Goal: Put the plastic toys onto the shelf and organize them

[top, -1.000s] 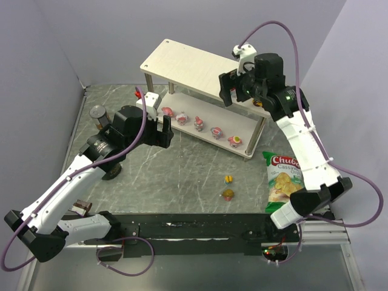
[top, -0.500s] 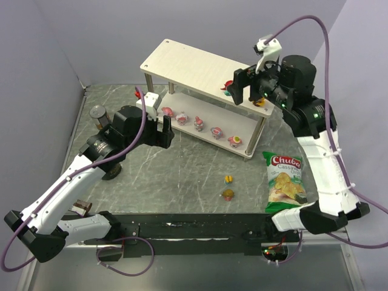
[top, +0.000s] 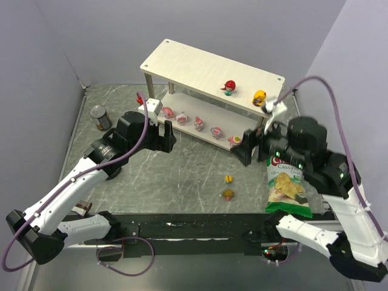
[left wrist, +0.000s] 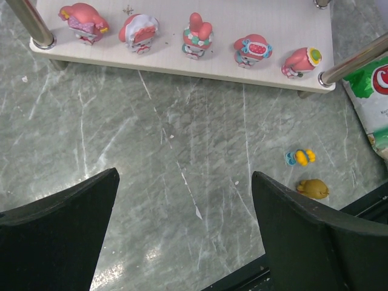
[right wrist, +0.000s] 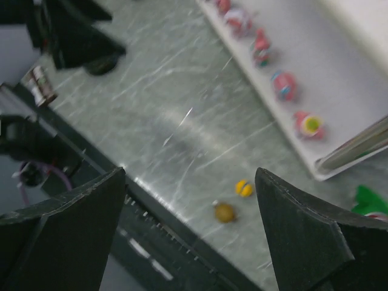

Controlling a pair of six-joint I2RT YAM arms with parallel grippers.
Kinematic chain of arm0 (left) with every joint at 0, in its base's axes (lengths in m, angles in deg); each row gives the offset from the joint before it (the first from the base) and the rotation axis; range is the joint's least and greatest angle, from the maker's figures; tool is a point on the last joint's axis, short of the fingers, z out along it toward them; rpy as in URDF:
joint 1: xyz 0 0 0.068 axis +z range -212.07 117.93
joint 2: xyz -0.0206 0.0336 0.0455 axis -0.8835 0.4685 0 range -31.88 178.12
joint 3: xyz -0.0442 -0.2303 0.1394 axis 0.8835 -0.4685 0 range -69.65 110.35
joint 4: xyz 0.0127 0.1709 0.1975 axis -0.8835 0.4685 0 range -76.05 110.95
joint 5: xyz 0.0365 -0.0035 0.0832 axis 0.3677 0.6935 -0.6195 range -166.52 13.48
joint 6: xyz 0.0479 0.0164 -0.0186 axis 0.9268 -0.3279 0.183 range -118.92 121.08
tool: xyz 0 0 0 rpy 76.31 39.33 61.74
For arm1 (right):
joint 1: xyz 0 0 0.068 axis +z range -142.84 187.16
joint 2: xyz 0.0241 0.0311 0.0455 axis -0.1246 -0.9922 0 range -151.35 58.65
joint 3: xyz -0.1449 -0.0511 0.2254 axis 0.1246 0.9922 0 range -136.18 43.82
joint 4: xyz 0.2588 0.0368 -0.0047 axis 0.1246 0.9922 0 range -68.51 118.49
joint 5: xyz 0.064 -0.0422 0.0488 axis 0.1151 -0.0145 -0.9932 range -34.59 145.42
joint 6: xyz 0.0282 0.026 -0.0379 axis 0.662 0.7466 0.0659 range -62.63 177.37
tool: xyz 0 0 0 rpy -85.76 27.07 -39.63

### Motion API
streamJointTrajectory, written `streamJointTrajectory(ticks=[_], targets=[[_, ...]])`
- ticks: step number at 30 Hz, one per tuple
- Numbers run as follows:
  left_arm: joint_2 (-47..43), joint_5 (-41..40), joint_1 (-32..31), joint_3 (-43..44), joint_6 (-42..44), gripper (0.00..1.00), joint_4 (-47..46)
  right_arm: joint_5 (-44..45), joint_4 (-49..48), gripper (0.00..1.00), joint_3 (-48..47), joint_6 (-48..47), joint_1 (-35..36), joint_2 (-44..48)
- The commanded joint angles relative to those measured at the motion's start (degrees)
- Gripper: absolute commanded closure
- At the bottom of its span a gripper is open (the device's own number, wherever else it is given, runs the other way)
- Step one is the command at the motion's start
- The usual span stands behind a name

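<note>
The shelf (top: 200,63) stands at the back of the table. A red toy (top: 228,87) and an orange-yellow toy (top: 259,97) stand on its top board. Several pink-and-white toys (left wrist: 197,36) sit in a row on the lower board (left wrist: 182,65). A yellow-blue toy (top: 228,179) and a brown toy (top: 227,194) lie on the table in front. My left gripper (left wrist: 185,174) hovers open, left of these two, and holds nothing. My right gripper (right wrist: 190,172) hangs open and empty by the shelf's front right post, with both loose toys (right wrist: 244,188) below it.
A green chips bag (top: 285,182) lies right of the loose toys, under my right arm. One can (top: 97,113) stands at the far left, and another (top: 79,208) lies by the left arm's base. A small red thing (top: 139,97) sits left of the shelf's left post.
My right arm has swung down from over the shelf's top board to its front right corner. The red and orange-yellow toys now show on top. The left arm barely shifted.
</note>
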Motion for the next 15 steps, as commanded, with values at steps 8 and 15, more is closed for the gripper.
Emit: streamJointTrajectory(ticks=[8, 15], targets=[[-2.4, 1.5, 0.2, -3.5, -3.3, 0.04, -6.1, 8.7, -3.4, 0.16, 28.4, 18.2, 15.0, 5.9], [-3.1, 1.4, 0.2, -4.2, -3.0, 0.04, -5.7, 7.0, -14.9, 0.3, 42.9, 17.3, 18.6, 3.6]])
